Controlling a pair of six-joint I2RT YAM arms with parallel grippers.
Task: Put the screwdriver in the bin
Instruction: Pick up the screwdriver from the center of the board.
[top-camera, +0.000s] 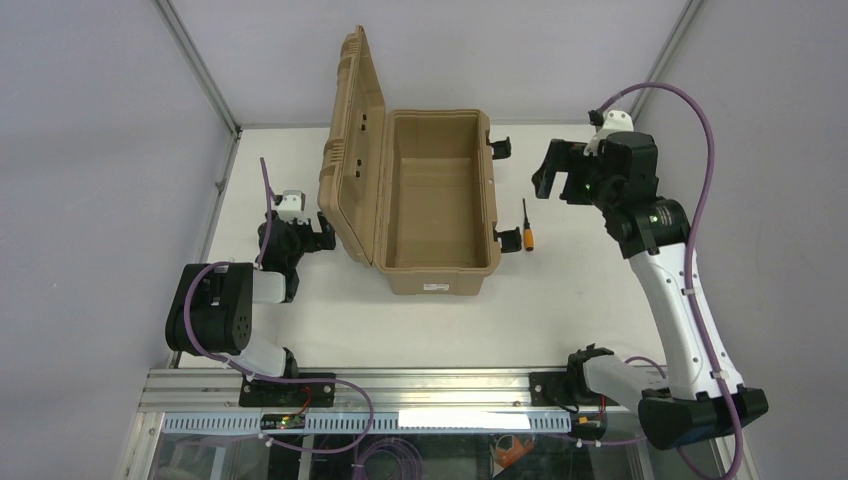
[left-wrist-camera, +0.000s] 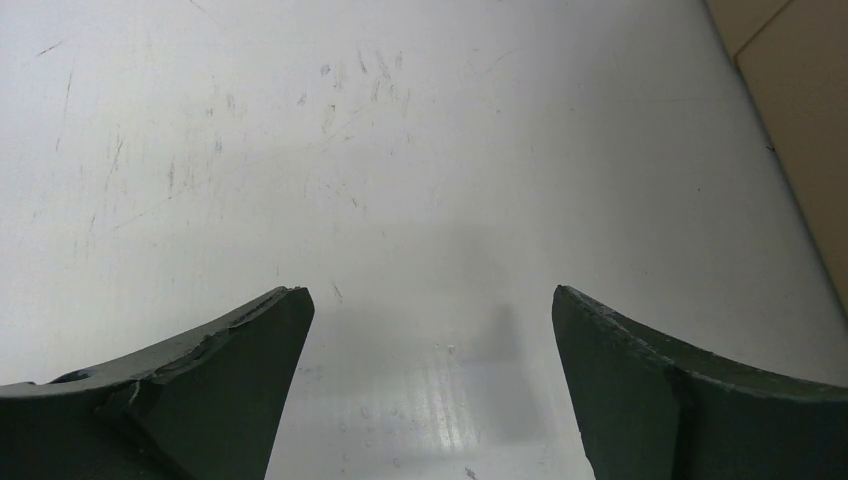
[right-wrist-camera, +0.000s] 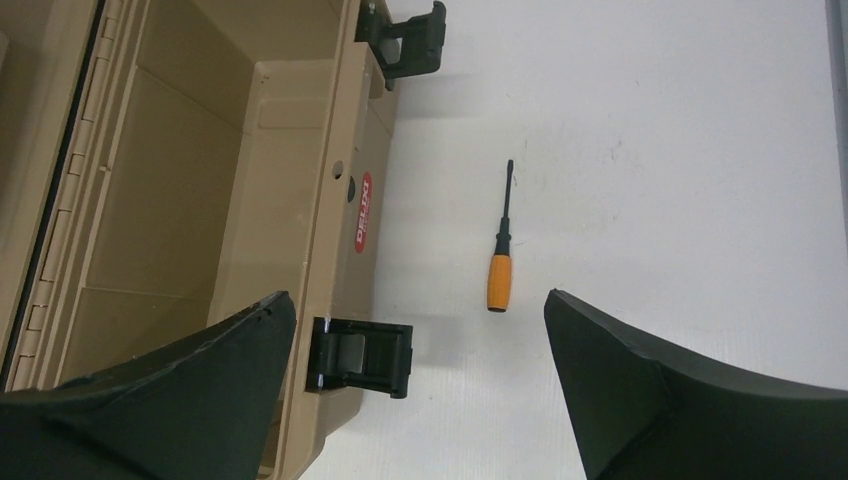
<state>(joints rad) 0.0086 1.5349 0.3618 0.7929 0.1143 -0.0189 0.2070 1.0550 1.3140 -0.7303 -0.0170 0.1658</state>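
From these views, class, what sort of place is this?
Probably a robotics lab test cell: left arm and right arm bolted to a metal rail, plain grey walls around a white table, one bin and screwdriver laid out.

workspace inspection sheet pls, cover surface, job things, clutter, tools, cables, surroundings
surface: white table, faint scuffs in the left wrist view
job's things: screwdriver lies flat on the table right of the bin, apart from it, orange handle toward the arms; bin empty, lid open and upright, latches flipped out
clutter: nothing seen
tools: left tool open, close over bare table left of the bin; right tool open, raised right of the bin, holding nothing
cables: purple cables loop off both arms; more hang below the front rail
surroundings: pale walls, metal corner posts
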